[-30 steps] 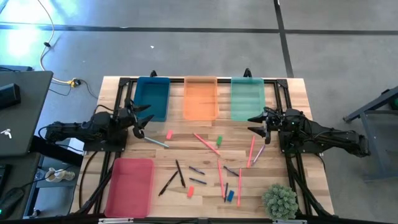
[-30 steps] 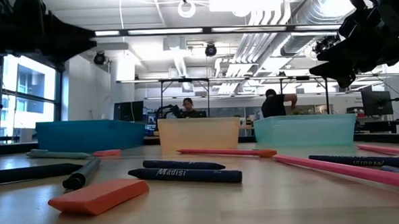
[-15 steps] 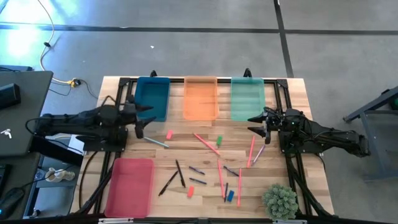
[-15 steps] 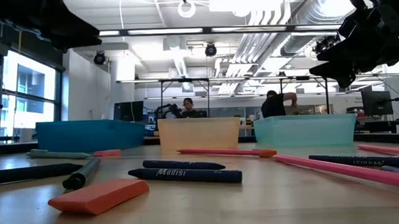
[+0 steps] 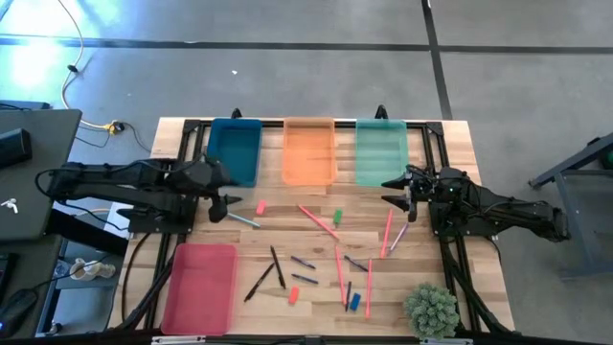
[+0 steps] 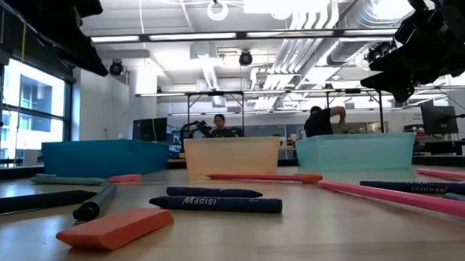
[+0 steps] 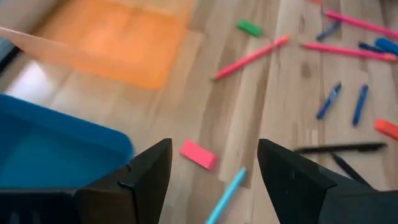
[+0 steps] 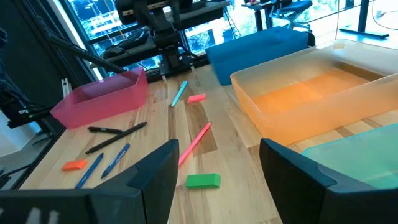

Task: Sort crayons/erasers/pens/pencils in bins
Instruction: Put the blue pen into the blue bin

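Sorting not yet begun: both grippers spread and empty above the scattered items.

High view: the left gripper [image 5: 222, 196] hangs by the teal-blue bin [image 5: 235, 151], close to the pink eraser [image 5: 260, 207] and the light blue pen [image 5: 240, 219], likely lining up a first pick; the right gripper [image 5: 399, 191] waits near the mint green bin [image 5: 381, 151]. The orange bin [image 5: 309, 150] sits between those 2, and the pink-red bin [image 5: 201, 287] lies near the front-left; all 4 look empty.
Low view: an orange eraser [image 6: 115, 228] and dark blue pens [image 6: 214, 204] lie on the table [image 6: 300, 238].
Left wrist view: fingers [image 7: 146, 177] apart, pink eraser between them ahead.
Right wrist view: fingers [image 8: 155, 174] apart, a green eraser [image 8: 203, 180] just ahead.
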`<control>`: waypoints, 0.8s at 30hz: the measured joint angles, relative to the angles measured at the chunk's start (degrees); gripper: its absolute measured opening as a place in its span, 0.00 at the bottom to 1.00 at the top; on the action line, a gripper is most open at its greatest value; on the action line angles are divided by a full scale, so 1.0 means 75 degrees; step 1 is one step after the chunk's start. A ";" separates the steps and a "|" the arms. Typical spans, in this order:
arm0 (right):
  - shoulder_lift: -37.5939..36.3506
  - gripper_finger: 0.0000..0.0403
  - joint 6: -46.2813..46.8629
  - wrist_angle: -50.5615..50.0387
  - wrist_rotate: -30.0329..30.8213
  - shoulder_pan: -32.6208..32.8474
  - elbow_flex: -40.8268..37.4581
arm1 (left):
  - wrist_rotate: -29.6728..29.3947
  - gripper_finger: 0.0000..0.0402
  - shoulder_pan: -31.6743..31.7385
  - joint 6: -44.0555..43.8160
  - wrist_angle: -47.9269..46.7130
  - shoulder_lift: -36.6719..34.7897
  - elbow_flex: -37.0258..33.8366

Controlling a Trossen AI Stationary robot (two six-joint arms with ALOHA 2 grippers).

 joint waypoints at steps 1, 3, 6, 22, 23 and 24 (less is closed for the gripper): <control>0.0002 0.54 0.0000 -0.0001 0.0001 0.0001 0.0000 | 0.0207 0.56 0.0004 0.0000 -0.0002 0.0122 0.0013; 0.0002 0.54 0.0000 0.0002 0.0000 0.0002 0.0000 | 0.0602 0.56 0.0002 -0.0042 -0.0057 0.0387 0.0083; 0.0002 0.54 0.0000 -0.0015 0.0001 0.0002 -0.0003 | 0.0745 0.56 -0.0001 -0.0268 -0.0166 0.0911 0.0334; 0.0002 0.54 0.0001 -0.0076 0.0002 -0.0001 -0.0002 | 0.0592 0.56 -0.0001 -0.0009 -0.2659 0.3290 0.2080; 0.0002 0.54 0.0000 -0.0076 -0.0001 0.0002 0.0000 | 0.0589 0.56 -0.0002 0.0058 -0.2832 0.3442 0.2080; -0.0001 0.54 0.0000 -0.0076 -0.0001 0.0000 -0.0001 | 0.0587 0.56 -0.0004 0.0129 -0.2982 0.3606 0.2080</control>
